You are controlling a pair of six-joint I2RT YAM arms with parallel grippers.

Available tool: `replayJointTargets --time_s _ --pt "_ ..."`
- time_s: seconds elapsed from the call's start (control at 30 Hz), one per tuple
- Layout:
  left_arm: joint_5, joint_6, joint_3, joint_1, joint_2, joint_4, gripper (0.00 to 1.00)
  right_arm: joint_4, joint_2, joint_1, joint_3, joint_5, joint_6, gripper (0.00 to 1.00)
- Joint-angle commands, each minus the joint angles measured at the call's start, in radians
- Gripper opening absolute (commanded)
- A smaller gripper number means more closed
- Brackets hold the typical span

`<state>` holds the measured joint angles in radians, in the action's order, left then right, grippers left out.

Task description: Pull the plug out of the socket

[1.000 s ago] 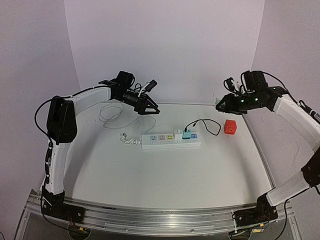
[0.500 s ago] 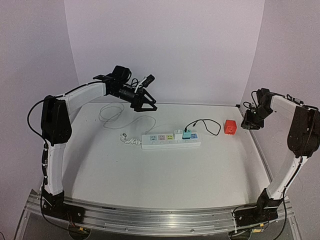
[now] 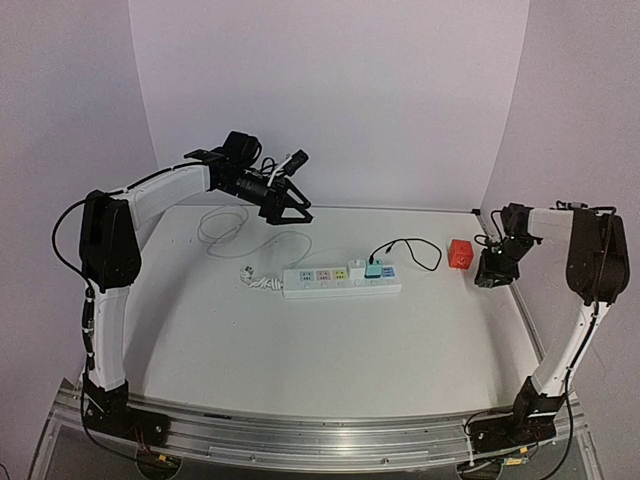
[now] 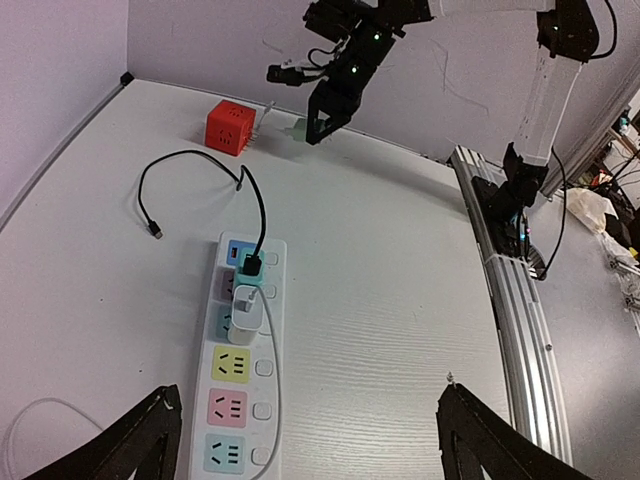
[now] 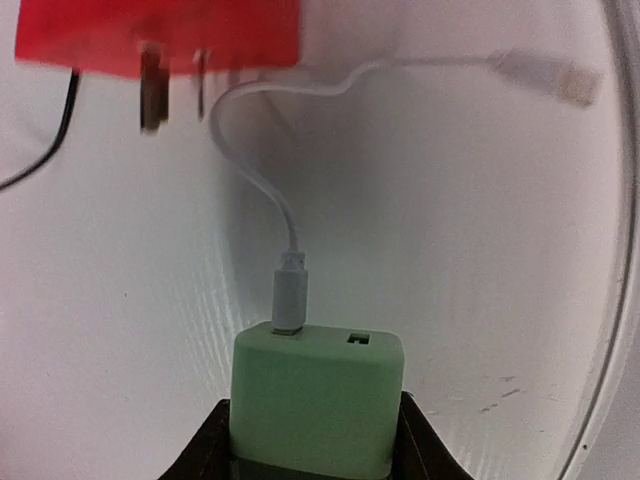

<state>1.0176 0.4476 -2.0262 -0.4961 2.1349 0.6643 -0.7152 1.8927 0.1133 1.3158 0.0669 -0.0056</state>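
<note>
Top external view, you had it: where was the power strip (image 3: 342, 282)?

Mid-table, long side running left to right. A white plug (image 4: 246, 305) and a teal plug (image 4: 250, 266) sat side by side toward its right end, standing straight up out of it.

And the arms?

The left gripper (image 3: 290, 207) hung in the air on the far left of the strip, fingers spread wide, nothing in them. The right gripper (image 3: 488, 272) was low at the table's (image 3: 300, 350) right edge, past a loose red plug (image 3: 460, 253), clamped on a green charger (image 5: 318, 395).

Which would go for the seated plugs?

The left, I'd guess, since it was free. They lay to its near right. From the right gripper they lay leftward, beyond the red plug. I couldn't call either arm clearly nearer. I'd expect the pull to go upward, not along the strip's long side.
</note>
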Motion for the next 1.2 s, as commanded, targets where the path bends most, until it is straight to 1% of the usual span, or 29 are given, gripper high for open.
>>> replayJointTargets --time_s 0.0,0.3,0.47,0.5,0.6,0.63,0.73,0.77,0.93,1.0,1.13,1.17 --pt "0.007 -0.004 -0.001 0.006 -0.038 0.000 0.88 0.063 -0.035 -0.074 -0.093 -0.013 -0.022 0.00" --pt "0.014 -0.016 0.003 0.007 -0.039 -0.005 0.88 0.096 0.033 -0.083 -0.098 -0.028 0.030 0.00" --pt "0.012 -0.008 0.003 0.006 -0.044 0.000 0.88 0.107 0.018 -0.083 -0.131 -0.042 -0.028 0.00" --pt "0.012 -0.006 0.003 0.006 -0.045 0.000 0.88 0.109 0.012 -0.084 -0.144 -0.041 -0.038 0.02" --pt "0.015 -0.007 0.003 0.007 -0.043 0.000 0.88 0.120 -0.005 -0.085 -0.176 -0.026 -0.053 0.13" --pt "0.016 -0.007 0.002 0.007 -0.041 0.000 0.88 0.122 -0.008 -0.086 -0.186 -0.025 -0.056 0.20" --pt "0.018 -0.003 0.002 0.006 -0.040 0.000 0.88 0.127 -0.016 -0.086 -0.201 -0.029 -0.059 0.37" --pt "0.017 0.001 0.002 0.006 -0.039 0.002 0.89 0.128 -0.018 -0.086 -0.204 -0.032 -0.061 0.40" --pt "0.002 0.051 0.006 0.007 -0.040 0.025 0.89 0.129 -0.042 -0.086 -0.200 -0.051 -0.068 0.51" --pt "-0.021 0.100 0.021 0.007 -0.046 0.043 0.89 0.129 -0.061 -0.086 -0.198 -0.064 -0.072 0.56" --pt "-0.105 0.217 0.105 0.006 -0.076 0.056 0.88 0.128 -0.107 -0.087 -0.191 -0.067 -0.081 0.67" --pt "-0.124 0.261 0.131 0.005 -0.085 0.060 0.88 0.127 -0.119 -0.087 -0.187 -0.065 -0.082 0.72"
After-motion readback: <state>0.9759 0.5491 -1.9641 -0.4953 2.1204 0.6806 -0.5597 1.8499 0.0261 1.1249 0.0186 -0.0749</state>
